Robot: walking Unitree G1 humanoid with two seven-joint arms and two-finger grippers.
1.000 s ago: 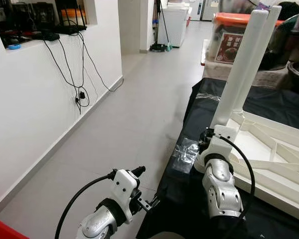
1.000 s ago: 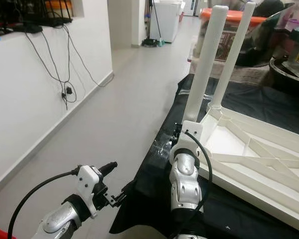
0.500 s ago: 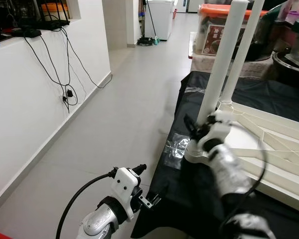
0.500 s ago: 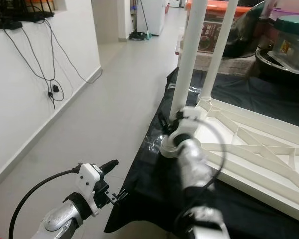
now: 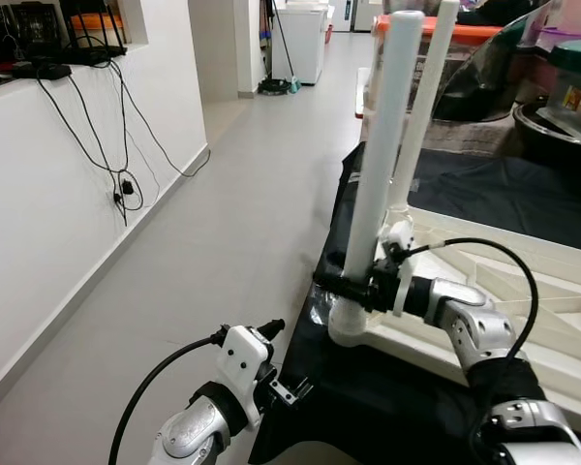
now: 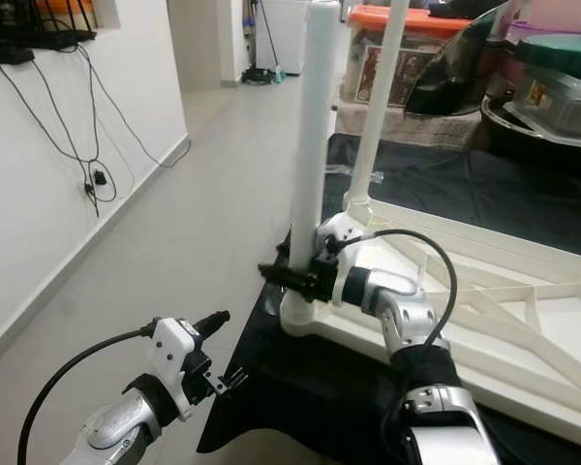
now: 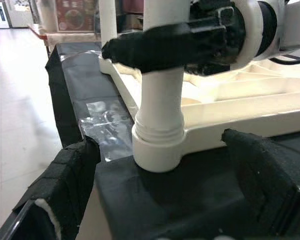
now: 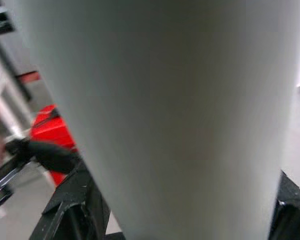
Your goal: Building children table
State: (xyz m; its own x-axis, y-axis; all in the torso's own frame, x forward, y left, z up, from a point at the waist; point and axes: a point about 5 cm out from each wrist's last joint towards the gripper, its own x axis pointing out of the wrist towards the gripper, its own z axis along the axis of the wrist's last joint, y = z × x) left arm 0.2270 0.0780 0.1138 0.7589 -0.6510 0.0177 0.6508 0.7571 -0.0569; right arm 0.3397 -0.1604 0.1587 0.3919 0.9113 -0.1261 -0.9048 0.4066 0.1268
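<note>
A white children's table [image 5: 523,291] lies upside down on a black-covered surface. Two white legs stand up from it: a near leg [image 5: 380,165] in the corner socket [image 7: 157,145] and a far leg [image 5: 423,107] behind. My right gripper [image 5: 353,288] reaches in from the right and is open around the near leg just above the socket; its black fingers [image 7: 165,40] stand either side of the tube. The right wrist view is close on that leg [image 8: 160,110]. My left gripper [image 5: 285,360] hangs open, low off the surface's corner, facing the socket without touching it.
A white wall [image 5: 48,194] with dangling cables runs along my left beside grey floor [image 5: 232,213]. Crinkled clear plastic [image 7: 102,117] lies on the black cloth [image 5: 368,387] by the corner. An orange-lidded box [image 6: 407,48] and pots [image 6: 552,87] stand behind the table.
My right arm has swung from under the leg out to the right, and its fingers now stand open around the near leg. The camera has shifted. The left arm holds still.
</note>
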